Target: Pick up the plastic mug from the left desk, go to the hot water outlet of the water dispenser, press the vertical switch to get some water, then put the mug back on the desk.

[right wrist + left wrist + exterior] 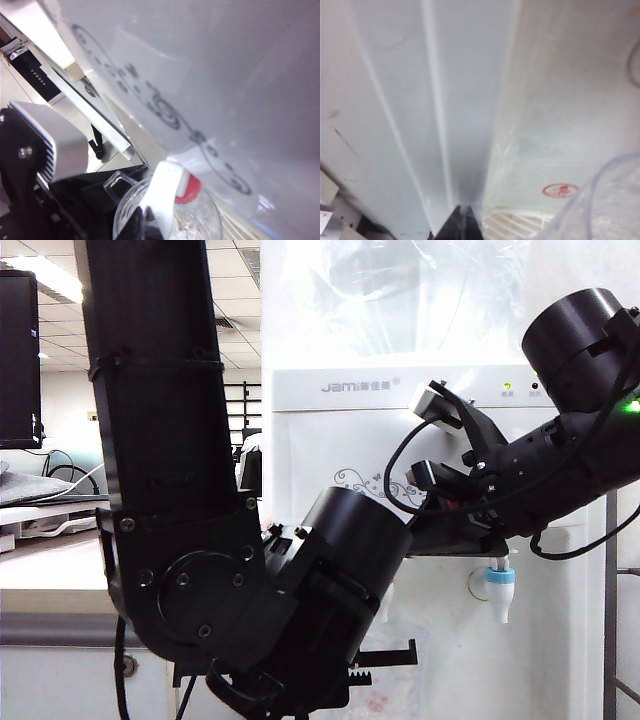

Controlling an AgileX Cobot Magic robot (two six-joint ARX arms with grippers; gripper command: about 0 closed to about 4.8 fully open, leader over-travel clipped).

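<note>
Entry, both claws at the dispenser (330, 445).

1. Left claw (463, 223): fingertips clenched to one dark wedge, aimed at the white front panel. Its wrist view shows the red stamp (560, 190) and the slatted grille (520, 222) low on that panel. I cannot tell whether the mug's handle is pinched between the tips.
2. Mug (202, 220): clear, mouth up, directly beneath the hot tap (189, 189) with its red collar. Only the right wrist view shows this; the left wrist view catches just a curve of rim (612, 192), and in the exterior view my left arm hides it.
3. Right claw (142, 225): dark tip against the white lever (162, 192). Clenched.
4. Exterior view only: blue tap (500, 592), green light (507, 387), bottle (380, 300) on top, and the bench (50, 575) at left, its near edge behind my left arm.
</note>
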